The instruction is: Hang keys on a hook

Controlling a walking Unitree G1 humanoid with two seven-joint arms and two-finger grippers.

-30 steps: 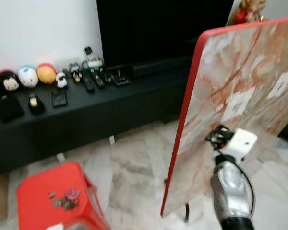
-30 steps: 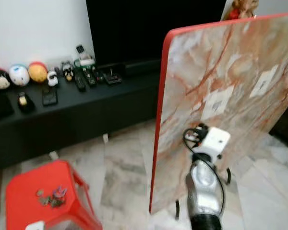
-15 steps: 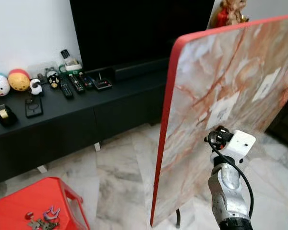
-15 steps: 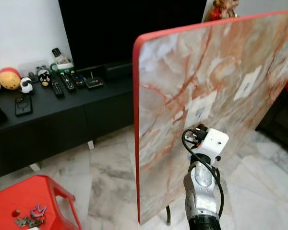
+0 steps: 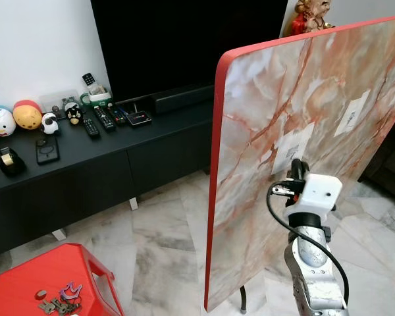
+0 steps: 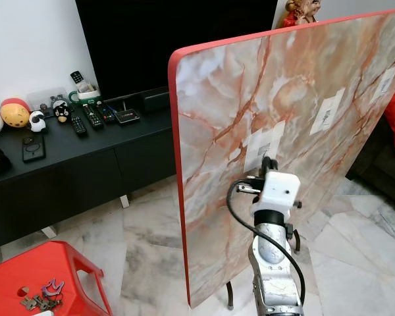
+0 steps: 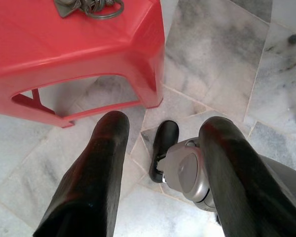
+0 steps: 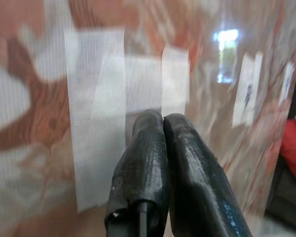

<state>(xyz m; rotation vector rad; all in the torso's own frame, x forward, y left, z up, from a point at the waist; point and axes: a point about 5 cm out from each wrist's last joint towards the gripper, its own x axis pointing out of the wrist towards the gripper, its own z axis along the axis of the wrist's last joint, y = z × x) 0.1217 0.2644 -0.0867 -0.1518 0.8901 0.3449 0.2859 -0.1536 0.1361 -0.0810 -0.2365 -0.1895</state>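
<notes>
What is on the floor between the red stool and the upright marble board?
In the left eye view, bare marble floor lies between the red stool, which carries the keys, and the marble board. Nothing stands there.

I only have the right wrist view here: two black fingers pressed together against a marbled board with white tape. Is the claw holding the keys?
Observer: No. The keys lie on the red stool, at the robot's lower left.
Operator: And the left claw, where is it?
Observer: The left claw is open and points down at the floor beside that stool, holding nothing.
Operator: What is the taped patch my fingers point at?
Observer: One of the white patches on the tilted marble board; the shut right claw is raised in front of it. I cannot make out a hook on it.
</notes>
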